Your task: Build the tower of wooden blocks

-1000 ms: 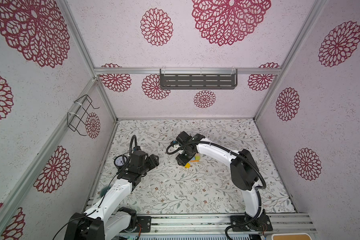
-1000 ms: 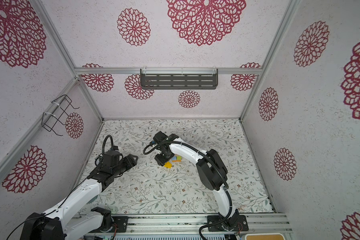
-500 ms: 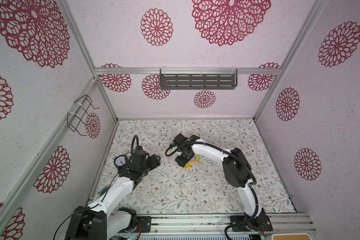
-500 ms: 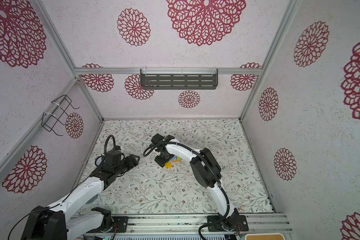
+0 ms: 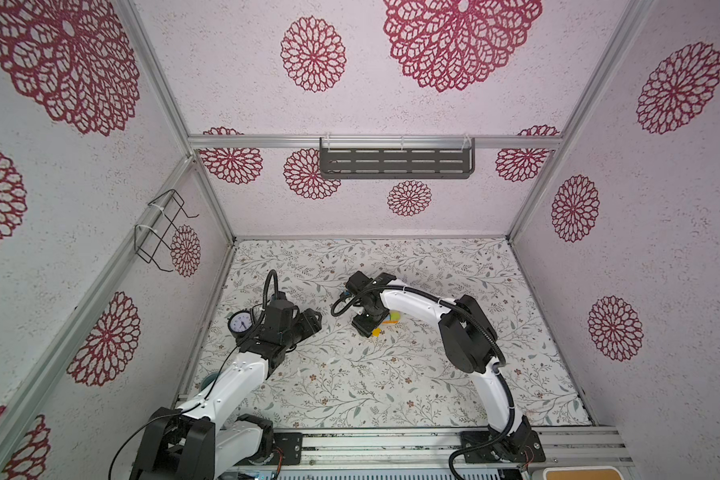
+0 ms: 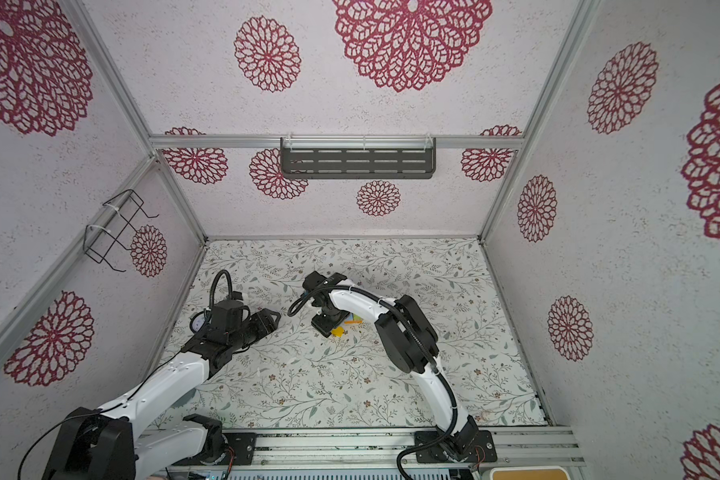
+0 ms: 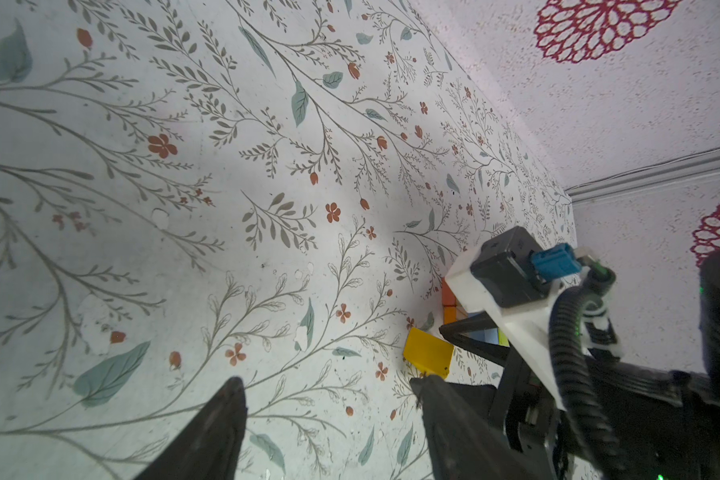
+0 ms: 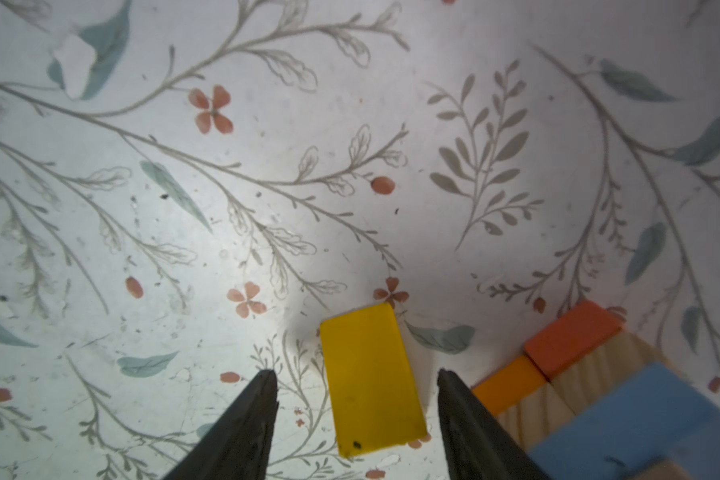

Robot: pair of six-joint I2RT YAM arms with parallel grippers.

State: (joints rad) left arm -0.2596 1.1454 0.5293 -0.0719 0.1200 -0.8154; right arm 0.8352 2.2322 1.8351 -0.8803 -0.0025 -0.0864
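Since a second ago: my right elbow has swung in toward the middle of the cell. The right pincer (image 8: 355, 378) has hardly shifted, and the left arm is about where it was.

Yellow block (image 8: 371, 380): lies flat on the floral mat (image 8: 267, 187), lengthwise between my right jaws. There is a gap on either side and neither jaw touches it. Right pincer is released and grasps nothing.

Tower (image 8: 599, 395): stands just outside one right jaw, close beside the yellow block but apart from it.
- Visible from the wrist are an orange block (image 8: 572, 340), a lighter orange block (image 8: 508, 384) next to it, tan pieces (image 8: 599, 365) and a light blue block (image 8: 641, 424).
- Whether the jaw touches the lighter orange block I cannot tell.
- Both top views show only a sliver of the tower (image 5: 393, 318) (image 6: 353, 318) past my right wrist. The yellow block (image 5: 376, 332) (image 6: 338, 331) peeks out beside the pincer (image 5: 364, 328).

Left pincer (image 7: 327, 381): released, jaws spread, only mat between them.
- The yellow block (image 7: 428, 353) lies just ahead of one left jaw tip, not touching it.
- The tower's orange side (image 7: 449, 293) is farther ahead, partly behind my right wrist.
- In a top view the left pincer (image 5: 314, 320) points toward the right one, a strip of mat between them.

Dial (image 5: 240, 324): sits just behind my left wrist.
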